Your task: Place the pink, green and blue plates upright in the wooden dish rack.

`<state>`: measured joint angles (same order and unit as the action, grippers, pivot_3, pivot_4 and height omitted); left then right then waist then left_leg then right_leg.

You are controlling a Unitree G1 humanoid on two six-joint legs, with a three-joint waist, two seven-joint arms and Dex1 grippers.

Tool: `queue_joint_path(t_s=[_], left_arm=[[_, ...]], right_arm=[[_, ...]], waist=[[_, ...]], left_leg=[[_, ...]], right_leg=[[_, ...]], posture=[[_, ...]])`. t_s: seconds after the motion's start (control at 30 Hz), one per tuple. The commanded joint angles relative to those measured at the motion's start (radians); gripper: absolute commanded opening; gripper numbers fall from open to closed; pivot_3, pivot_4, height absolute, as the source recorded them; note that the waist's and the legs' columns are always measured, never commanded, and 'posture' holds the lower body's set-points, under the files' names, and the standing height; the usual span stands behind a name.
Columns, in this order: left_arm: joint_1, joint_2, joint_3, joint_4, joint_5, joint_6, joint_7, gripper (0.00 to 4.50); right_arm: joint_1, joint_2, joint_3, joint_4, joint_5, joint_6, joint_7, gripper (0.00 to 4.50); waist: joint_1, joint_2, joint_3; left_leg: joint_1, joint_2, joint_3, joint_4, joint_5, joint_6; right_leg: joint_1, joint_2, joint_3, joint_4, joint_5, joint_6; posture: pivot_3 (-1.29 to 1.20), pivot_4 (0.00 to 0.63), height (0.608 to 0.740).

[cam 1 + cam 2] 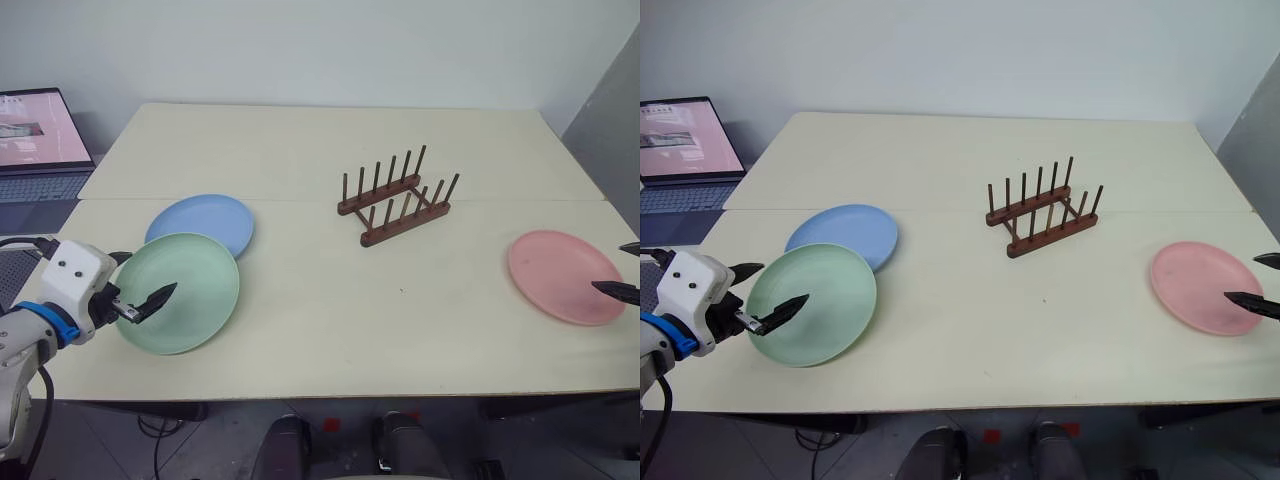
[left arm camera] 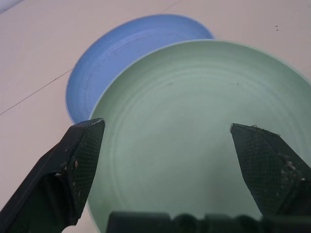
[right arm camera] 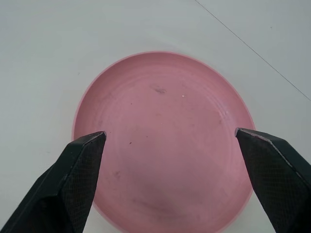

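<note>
The mint green plate [image 1: 190, 285] lies flat at the table's front left, its far rim overlapping the light blue plate [image 1: 205, 218] behind it. My left gripper [image 1: 147, 273] hovers open over the green plate's left part, and the left wrist view shows its fingers [image 2: 77, 160] spread wide above the green plate [image 2: 194, 136]. Lying flat at the front right is the pink plate [image 1: 560, 275], with my right gripper [image 1: 607, 266] open above its right edge. The wooden dish rack [image 1: 395, 200] stands empty near the table's middle.
A laptop [image 1: 40, 140] with a lit screen sits off the table's left side. The cream table [image 1: 330, 340] has a seam running across its width behind the plates. A grey wall panel stands at the far right.
</note>
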<state>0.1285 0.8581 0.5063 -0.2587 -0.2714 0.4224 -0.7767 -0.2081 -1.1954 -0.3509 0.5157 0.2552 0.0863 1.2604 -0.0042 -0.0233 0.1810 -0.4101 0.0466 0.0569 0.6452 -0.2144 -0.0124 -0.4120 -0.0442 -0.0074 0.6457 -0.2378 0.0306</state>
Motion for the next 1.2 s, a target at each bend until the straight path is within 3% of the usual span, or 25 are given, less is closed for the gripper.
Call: queue_joint_path(t_s=[0.03, 0.5, 0.77, 0.9, 1.03, 1.2], left_arm=[[0.015, 0.003, 0.049, -0.006, -0.013, -0.021, -0.009, 4.5], [0.026, -0.002, 0.108, 0.022, -0.054, -0.028, -0.004, 4.5], [0.019, 0.002, 0.07, -0.022, -0.074, -0.021, -0.02, 4.5], [-0.038, -0.014, 0.002, -0.093, -0.111, 0.032, -0.006, 4.5], [-0.163, -0.094, -0.195, -0.196, -0.135, 0.121, 0.057, 4.5], [-0.347, -0.236, -0.451, -0.191, -0.095, 0.188, 0.13, 4.5]], right_arm=[[-0.027, -0.012, -0.002, -0.007, 0.004, -0.016, 0.008, 4.46], [-0.089, 0.023, 0.029, -0.002, 0.008, -0.012, -0.004, 4.46], [-0.078, 0.035, 0.021, -0.035, 0.017, -0.008, -0.009, 4.46], [-0.055, 0.047, 0.008, -0.069, 0.019, -0.024, -0.018, 4.46], [0.042, 0.067, -0.046, -0.233, 0.063, 0.034, -0.03, 4.46], [0.2, 0.091, -0.142, -0.546, 0.162, 0.196, -0.046, 4.46]], waist=[[0.0, 0.0, 0.0], [0.0, 0.0, 0.0], [0.0, 0.0, 0.0], [0.003, 0.0, 0.0], [0.011, 0.001, 0.0], [0.015, 0.0, 0.0]], left_leg=[[0.0, 0.0, 0.0, 0.0, 0.0, 0.0], [0.0, 0.0, 0.001, 0.0, 0.0, 0.0], [0.0, 0.0, 0.001, 0.0, 0.0, 0.0], [0.0, 0.0, 0.001, 0.0, 0.0, 0.0], [0.0, -0.001, 0.0, 0.0, 0.0, 0.0], [0.0, -0.001, -0.001, 0.001, 0.0, 0.0]], right_leg=[[0.0, 0.0, 0.0, 0.0, 0.0, 0.0], [-0.001, 0.0, 0.0, 0.0, 0.0, 0.0], [-0.001, 0.0, 0.001, 0.0, 0.0, 0.0], [0.0, 0.0, 0.0, 0.0, 0.0, 0.0], [0.001, 0.0, 0.0, 0.0, 0.0, 0.0], [0.002, 0.003, 0.002, 0.0, 0.004, 0.007]], posture=[[0.0, 0.15, 0.74], [0.0, 0.15, 0.74], [0.0, 0.15, 0.74], [0.0, 0.15, 0.74], [0.0, 0.15, 0.74], [0.0, 0.15, 0.74]])
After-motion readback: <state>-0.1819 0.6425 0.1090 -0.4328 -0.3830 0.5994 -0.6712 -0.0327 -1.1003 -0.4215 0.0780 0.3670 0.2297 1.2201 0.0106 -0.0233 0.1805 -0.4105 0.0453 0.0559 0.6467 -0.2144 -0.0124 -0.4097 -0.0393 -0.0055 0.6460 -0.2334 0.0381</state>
